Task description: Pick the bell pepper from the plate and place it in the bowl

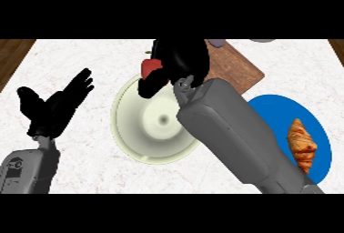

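Head view shows a white marbled table (87,173) with two grey forearms coming in from the lower edge. The right hand (176,63) is over the far side of the cream bowl (151,120), and its black fingers are curled around the red bell pepper (149,67); only a small red part of the pepper shows at the left side of the hand, just above the bowl's far rim. I cannot say for sure if the pepper touches the rim or hangs a little over it, because the hand hides most of it. The bowl stands in the middle of the table, partly covered by the right forearm. To the right of it lies a blue plate (269,109) with a croissant (301,144) on it, near the plate's right side. Behind the hand there is a brown wooden board (235,68). The left hand (55,107) is at the left of the bowl, well apart from it, with the fingers spread wide and holding nothing
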You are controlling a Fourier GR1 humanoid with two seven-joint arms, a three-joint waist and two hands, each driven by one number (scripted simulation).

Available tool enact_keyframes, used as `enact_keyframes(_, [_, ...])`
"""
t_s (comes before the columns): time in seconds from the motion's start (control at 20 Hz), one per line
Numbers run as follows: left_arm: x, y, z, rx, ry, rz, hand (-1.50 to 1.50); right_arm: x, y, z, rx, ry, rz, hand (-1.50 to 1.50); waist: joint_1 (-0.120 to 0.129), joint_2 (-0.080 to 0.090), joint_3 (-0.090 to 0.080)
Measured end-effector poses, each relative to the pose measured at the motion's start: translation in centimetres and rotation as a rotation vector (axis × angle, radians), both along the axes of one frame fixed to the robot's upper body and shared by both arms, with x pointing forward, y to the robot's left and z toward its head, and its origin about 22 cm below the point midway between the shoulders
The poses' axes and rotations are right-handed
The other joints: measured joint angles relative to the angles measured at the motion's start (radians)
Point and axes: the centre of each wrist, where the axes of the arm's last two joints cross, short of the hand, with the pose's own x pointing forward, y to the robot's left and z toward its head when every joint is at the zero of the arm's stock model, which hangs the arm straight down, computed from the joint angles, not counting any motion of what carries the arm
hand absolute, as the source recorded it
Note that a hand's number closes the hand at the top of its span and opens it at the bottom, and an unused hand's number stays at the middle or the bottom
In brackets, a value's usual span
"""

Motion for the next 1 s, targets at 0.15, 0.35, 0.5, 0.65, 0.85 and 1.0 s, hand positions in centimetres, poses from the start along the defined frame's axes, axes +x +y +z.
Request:
enact_keyframes(0.15, [0.1, -0.3, 0.1, 0.005, -0.01, -0.003, 0.0, 2.0, 0.5, -2.5, 0.022, 0.039, -0.005, 1.5, 0.007, 0.002, 0.0])
enact_keyframes(0.35, [0.6, -0.7, 0.7, 0.009, -0.009, -0.023, 0.0, 4.0, -0.2, -4.1, 0.16, 0.111, -0.056, -1.5, 0.024, 0.007, 0.0])
enact_keyframes(0.5, [0.8, -0.9, 1.0, 0.006, -0.012, -0.036, 0.0, 5.0, -0.8, -5.3, 0.29, 0.144, -0.1, -1.5, 0.038, 0.011, 0.001])
enact_keyframes(0.65, [0.7, -1.3, 0.9, 0.002, -0.011, -0.042, 0.0, 6.0, -1.4, -6.3, 0.387, 0.131, -0.113, -1.5, 0.044, 0.013, 0.001])
enact_keyframes(0.85, [0.5, -1.2, 1.0, 0.008, -0.011, -0.05, 0.0, 6.9, -1.5, -7.3, 0.453, 0.062, -0.117, -1.5, 0.05, 0.013, 0.001])
enact_keyframes(1.0, [0.6, -1.2, 0.9, 0.0, -0.009, -0.043, 0.0, 7.5, -1.5, -7.5, 0.459, -0.005, -0.117, -1.5, 0.044, 0.013, 0.001])
